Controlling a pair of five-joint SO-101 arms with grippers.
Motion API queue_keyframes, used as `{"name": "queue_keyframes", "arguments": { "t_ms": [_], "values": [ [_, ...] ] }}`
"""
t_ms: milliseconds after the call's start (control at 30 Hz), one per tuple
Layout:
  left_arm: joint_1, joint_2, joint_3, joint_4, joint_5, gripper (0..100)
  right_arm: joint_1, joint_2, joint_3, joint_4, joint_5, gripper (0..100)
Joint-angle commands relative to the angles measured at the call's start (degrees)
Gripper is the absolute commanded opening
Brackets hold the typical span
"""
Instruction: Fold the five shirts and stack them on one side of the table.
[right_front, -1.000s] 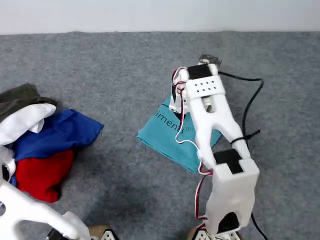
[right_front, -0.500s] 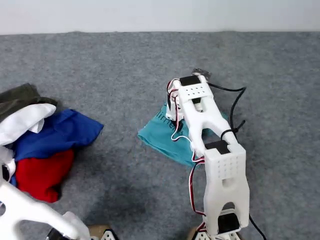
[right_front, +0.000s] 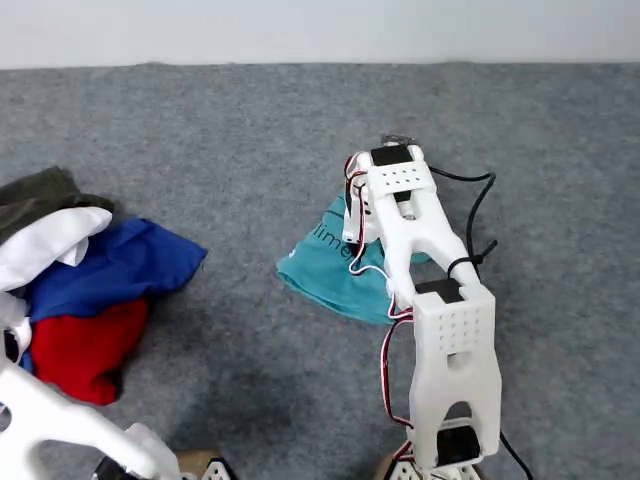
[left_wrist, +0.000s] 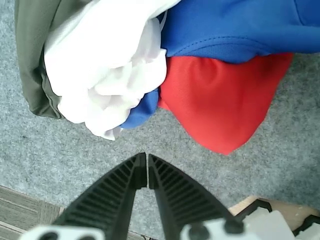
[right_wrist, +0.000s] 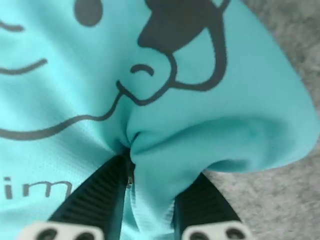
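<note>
Right jaws clamp the teal shirt (right_front: 325, 262) in the middle of the surface (right_front: 240, 120); drag it low and evenly so the fold lands flat. Left jaws sit together beside the shirt pile (right_front: 90, 270).

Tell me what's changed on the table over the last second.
The right arm drew in a little, and the teal shirt, flat a second ago, is now bunched up where the right claw pinches a fold of it. The left claw, shut, and the pile of shirts stayed as they were.
</note>
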Motion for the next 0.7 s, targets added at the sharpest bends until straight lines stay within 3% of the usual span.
{"name": "queue_keyframes", "arguments": {
  "t_ms": [0, 667],
  "values": [
    [-0.3, -1.8, -0.9, 1.7, -0.2, 2, 2.7, -3.6, 0.2, 2.9, 4.7, 0.9],
    [0.1, -1.8, -0.8, 1.8, -0.2, 2, 25.3, -26.1, 0.4, 11.4, 31.6, 0.9]
  ]
}}
